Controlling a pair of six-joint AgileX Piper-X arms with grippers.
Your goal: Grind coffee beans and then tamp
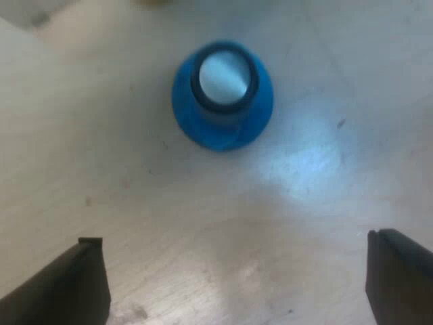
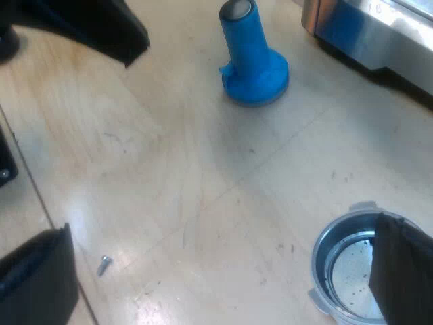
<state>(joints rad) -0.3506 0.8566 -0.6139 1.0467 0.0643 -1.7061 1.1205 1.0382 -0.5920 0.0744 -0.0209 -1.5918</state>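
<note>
Right now the blue tamper stands upright on the pale table near the espresso machine, and the left gripper hangs above the table just short of it, fingers spread wide and holding nothing. The right gripper is spread wide too, one finger in front of the rim of the metal holder, whose basket lies face-up on the table, a few dark specks inside.

No text, label, brand, number or sign readable anywhere, blue tamper plain, metal holder unmarked, espresso machine steel front without legible lettering
</note>
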